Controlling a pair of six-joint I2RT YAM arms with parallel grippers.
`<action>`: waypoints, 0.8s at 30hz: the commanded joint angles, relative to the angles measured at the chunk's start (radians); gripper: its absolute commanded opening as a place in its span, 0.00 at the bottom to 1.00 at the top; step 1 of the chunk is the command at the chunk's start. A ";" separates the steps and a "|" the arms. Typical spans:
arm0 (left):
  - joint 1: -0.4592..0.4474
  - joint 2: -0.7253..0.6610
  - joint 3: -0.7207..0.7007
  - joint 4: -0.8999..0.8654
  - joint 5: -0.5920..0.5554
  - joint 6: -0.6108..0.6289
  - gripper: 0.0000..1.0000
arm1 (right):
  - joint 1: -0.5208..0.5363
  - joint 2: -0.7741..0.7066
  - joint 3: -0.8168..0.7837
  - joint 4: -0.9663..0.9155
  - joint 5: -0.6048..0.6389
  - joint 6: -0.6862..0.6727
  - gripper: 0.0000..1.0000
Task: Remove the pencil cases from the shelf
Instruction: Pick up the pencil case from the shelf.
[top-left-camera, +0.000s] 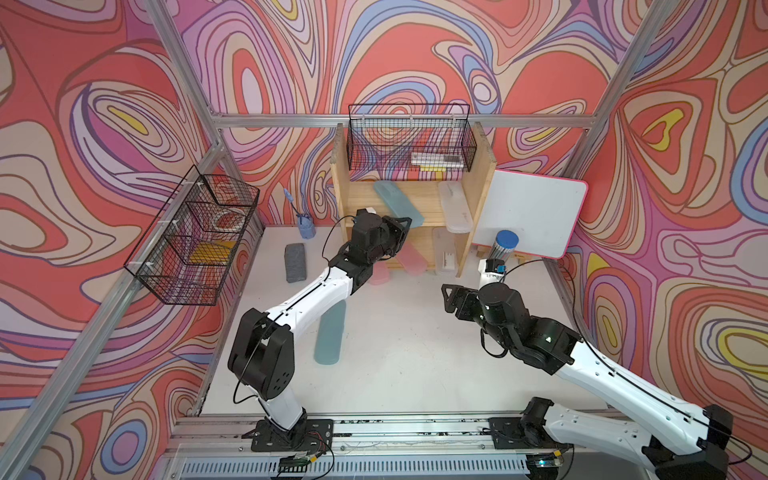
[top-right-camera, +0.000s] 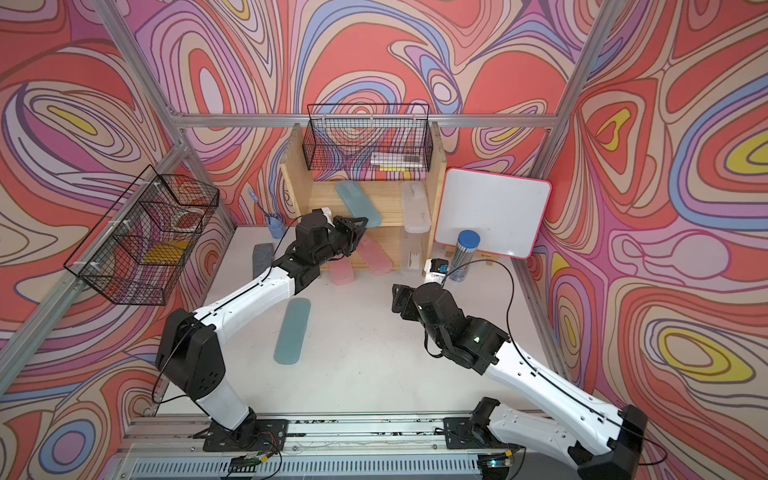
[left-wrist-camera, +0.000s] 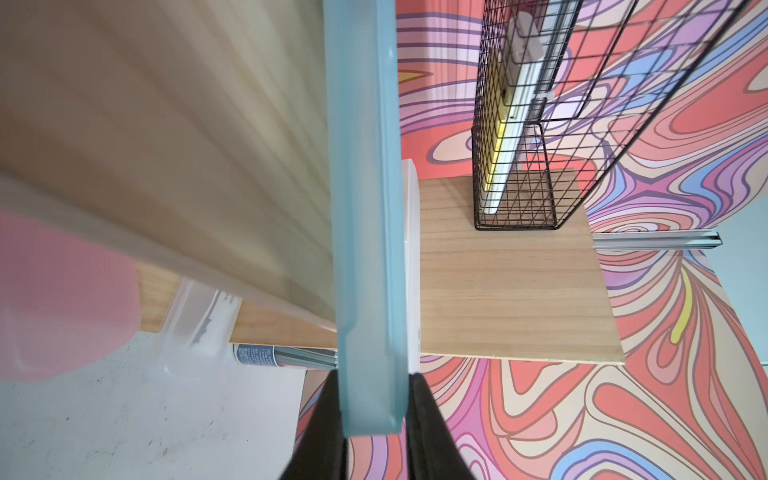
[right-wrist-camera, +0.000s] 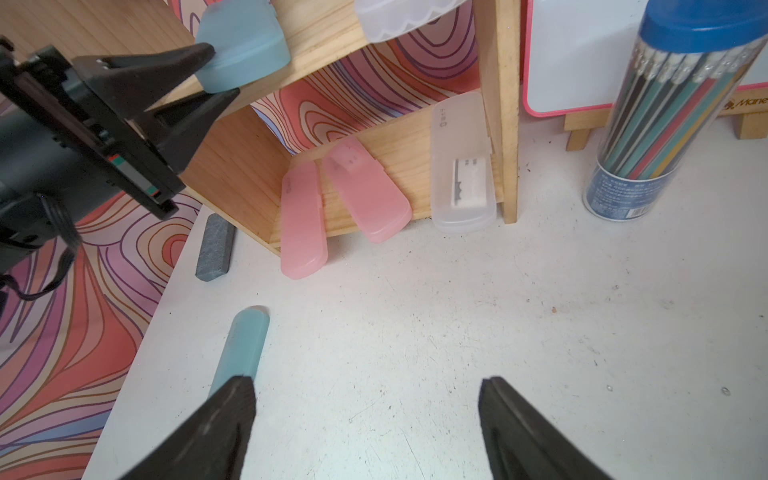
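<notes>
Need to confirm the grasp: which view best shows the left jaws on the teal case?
Right wrist view: the left gripper appears side-on, jaws pinching both flat faces of the teal case. The left wrist view shows it edge-on between the jaws; in both top views the gripper covers the gripped end.

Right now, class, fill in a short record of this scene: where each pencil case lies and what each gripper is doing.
Shelf: wooden shelf, two tiers
Upper tier: upper teal case; upper clear case
Lower tier: pink case; second pink case; lower clear case, white label; all three stick out past the front edge
Table: table teal case, lying on the table, off the shelf
Left gripper: shut on the upper teal case's front end
Right gripper: open, empty, over the table
</notes>
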 joint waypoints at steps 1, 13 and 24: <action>-0.003 -0.061 -0.059 0.014 0.026 0.026 0.18 | -0.002 0.011 0.017 -0.017 -0.019 0.008 0.87; 0.025 -0.224 -0.221 0.057 0.176 0.086 0.08 | -0.104 0.075 0.138 0.024 -0.304 0.010 0.87; 0.084 -0.334 -0.322 0.147 0.356 0.089 0.04 | -0.260 0.192 0.215 0.250 -0.744 0.168 0.86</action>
